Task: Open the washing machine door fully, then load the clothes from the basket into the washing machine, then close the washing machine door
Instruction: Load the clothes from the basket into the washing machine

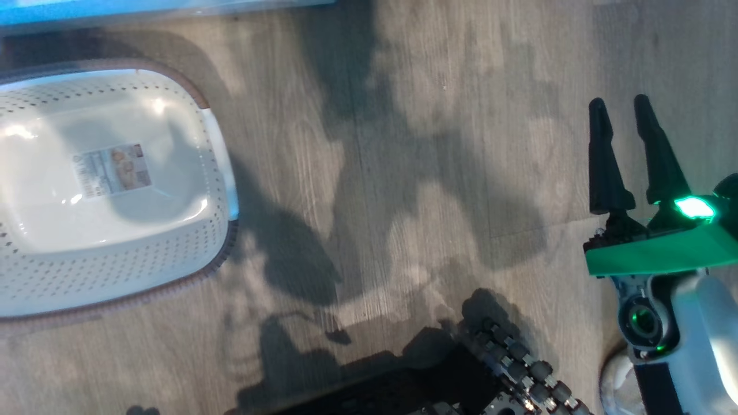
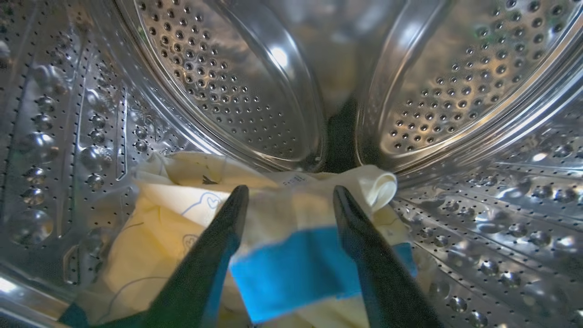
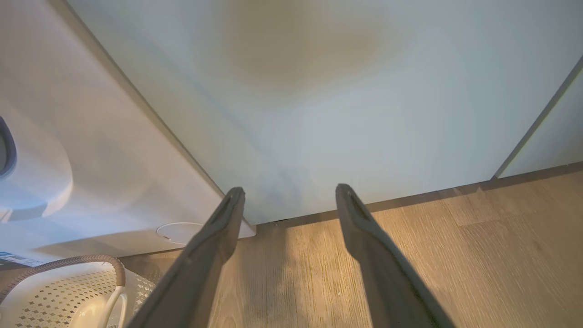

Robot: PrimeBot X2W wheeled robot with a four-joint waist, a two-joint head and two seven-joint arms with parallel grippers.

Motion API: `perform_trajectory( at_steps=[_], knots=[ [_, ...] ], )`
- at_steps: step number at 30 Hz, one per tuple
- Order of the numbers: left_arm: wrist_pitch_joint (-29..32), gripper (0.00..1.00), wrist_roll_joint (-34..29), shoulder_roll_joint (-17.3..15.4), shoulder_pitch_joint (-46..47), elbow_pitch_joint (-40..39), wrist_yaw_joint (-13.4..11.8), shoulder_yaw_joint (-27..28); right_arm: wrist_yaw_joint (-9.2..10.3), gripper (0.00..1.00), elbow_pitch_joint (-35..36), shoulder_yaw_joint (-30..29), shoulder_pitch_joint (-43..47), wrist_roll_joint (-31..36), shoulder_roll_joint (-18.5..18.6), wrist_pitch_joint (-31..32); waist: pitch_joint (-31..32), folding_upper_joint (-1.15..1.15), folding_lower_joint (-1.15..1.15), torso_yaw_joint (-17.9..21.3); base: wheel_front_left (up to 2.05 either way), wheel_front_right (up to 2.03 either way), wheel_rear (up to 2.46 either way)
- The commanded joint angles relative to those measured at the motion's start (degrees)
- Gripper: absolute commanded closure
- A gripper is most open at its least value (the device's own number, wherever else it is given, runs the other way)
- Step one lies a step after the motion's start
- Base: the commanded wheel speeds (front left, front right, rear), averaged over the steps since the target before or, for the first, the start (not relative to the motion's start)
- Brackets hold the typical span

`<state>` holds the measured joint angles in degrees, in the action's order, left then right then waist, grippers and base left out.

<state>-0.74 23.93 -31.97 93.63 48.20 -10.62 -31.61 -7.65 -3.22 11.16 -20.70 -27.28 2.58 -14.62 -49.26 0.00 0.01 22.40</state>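
Shows, at the left wrist, left gripper (image 2: 290, 189) splayed over the clothes (image 2: 291, 269) inside the washing machine (image 2: 218, 77), seemingly gripping nothing; from the head, the basket (image 1: 213, 155) and right gripper (image 1: 618, 102), splayed, bare.

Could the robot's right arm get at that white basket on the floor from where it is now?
Probably yes: the right tool is open and empty, and just wooden floor lies between it and the basket, which sits well to its left.
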Motion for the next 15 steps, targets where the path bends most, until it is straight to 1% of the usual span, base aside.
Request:
perform_trajectory(
  at_steps=[1,9,15],
  knots=[
    [-0.55,0.0,0.37,-1.37,1.38,-1.32,-0.02,1.17,0.16,0.0,1.22,0.2,0.99,0.46,0.3,-0.38,0.49,0.0,-0.01,-0.63,0.0,0.0,0.0],
    [-4.12,0.0,2.95,0.91,-4.49,-3.64,-0.48,1.74,0.16,0.0,1.77,-1.55,2.0,2.17,0.3,-0.38,3.08,0.0,-0.01,-3.28,0.0,0.0,0.0],
    [-6.29,0.0,5.12,1.56,-11.67,-9.28,-1.91,2.48,0.16,0.0,2.09,-3.04,3.29,3.53,0.3,-0.38,5.35,0.0,-0.01,-5.23,0.0,0.0,0.0]
  ],
)
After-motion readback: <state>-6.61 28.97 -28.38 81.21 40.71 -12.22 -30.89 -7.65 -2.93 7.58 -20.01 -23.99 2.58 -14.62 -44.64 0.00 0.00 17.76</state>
